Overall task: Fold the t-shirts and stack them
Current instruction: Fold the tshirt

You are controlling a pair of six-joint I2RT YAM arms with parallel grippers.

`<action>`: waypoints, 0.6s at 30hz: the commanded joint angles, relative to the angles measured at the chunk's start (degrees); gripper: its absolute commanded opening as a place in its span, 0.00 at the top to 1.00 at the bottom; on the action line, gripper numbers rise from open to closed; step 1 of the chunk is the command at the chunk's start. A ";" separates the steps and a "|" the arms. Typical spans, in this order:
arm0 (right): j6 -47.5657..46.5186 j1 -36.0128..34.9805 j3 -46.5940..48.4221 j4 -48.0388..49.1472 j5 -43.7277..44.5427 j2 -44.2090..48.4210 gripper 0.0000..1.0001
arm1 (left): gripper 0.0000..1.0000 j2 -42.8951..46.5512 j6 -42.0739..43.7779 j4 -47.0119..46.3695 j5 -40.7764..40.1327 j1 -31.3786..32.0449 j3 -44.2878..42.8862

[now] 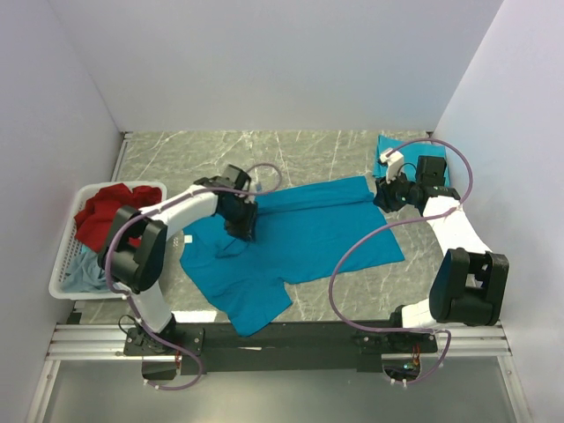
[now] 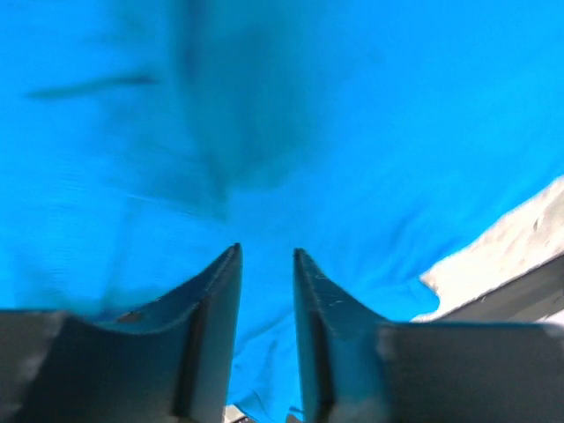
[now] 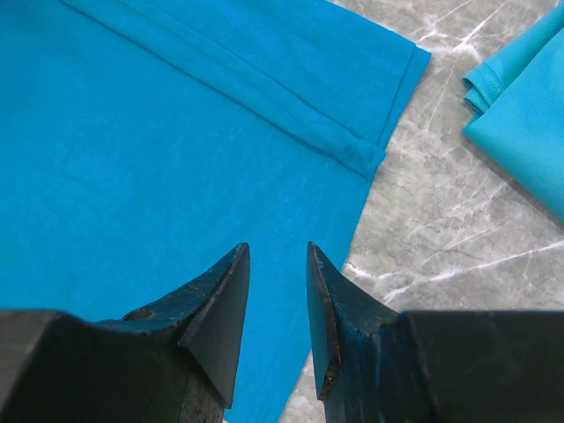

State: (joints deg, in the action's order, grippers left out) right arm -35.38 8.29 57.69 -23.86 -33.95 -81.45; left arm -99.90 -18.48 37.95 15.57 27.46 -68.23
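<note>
From my remote station: a plain teal-blue t-shirt (image 1: 308, 240) lies spread flat mid-way across the grey marble-patterned table (image 1: 203, 159). The left gripper (image 1: 244, 231) hovers low over its collar end, jaws slightly apart. The right gripper (image 1: 381, 196) sits at the hem corner, jaws narrowly apart on nothing. A folded teal t-shirt (image 1: 389, 144) rests just beyond. Red (image 1: 106, 207) and pale grey-blue (image 1: 84, 270) shirts fill the white slatted basket (image 1: 63, 256).

Top camera: fixed high at near side, looks down and forward over whole table (image 1: 335, 150), wide view, basket (image 1: 62, 264) at left edge.
Left wrist camera: looks past own fingers (image 2: 211, 326), very near teal shirt (image 1: 308, 238), cloth fills frame, blurred.
Right wrist camera: near, looks down past own fingers (image 3: 220, 308) at shirt hem corner and table.
Shared by all three: same spread shirt.
</note>
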 commanded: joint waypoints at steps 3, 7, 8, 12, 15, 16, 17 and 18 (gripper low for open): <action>0.40 0.76 -0.38 0.04 -0.94 1.56 0.60 | 0.57 1.11 0.20 2.12 -2.64 6.63 -1.11; 0.13 0.67 -0.39 -0.23 -0.94 1.65 0.60 | 0.54 4.53 -1.20 1.95 -10.63 7.87 -2.96; 0.13 0.67 -0.39 -0.23 -1.11 1.65 0.60 | 0.52 6.54 -1.56 1.34 -13.78 7.61 -2.88; 0.31 0.67 -0.39 -0.14 -1.46 1.47 0.60 | 0.51 8.49 -3.49 -2.09 -16.98 3.22 -1.83; 0.22 0.67 -0.65 -0.05 -1.38 1.56 0.60 | 0.51 6.65 -3.23 -3.68 -16.01 -0.82 -1.91; 0.22 0.67 -0.65 0.12 -1.38 1.56 0.60 | 0.52 5.69 -3.05 -3.94 -14.36 -1.44 -2.17; 0.22 0.67 -0.65 -0.13 -1.38 1.47 0.60 | 0.53 3.85 -2.71 -3.94 -13.73 -2.23 -2.96; 0.13 0.84 -0.74 -0.05 -1.46 1.56 0.60 | 0.54 2.79 -2.53 -3.77 -13.38 -2.33 -3.40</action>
State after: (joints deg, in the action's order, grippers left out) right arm -35.40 8.32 57.60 -24.14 -34.15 -81.45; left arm -94.15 -20.80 35.79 1.85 25.89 -69.41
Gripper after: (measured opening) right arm 0.396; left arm 0.469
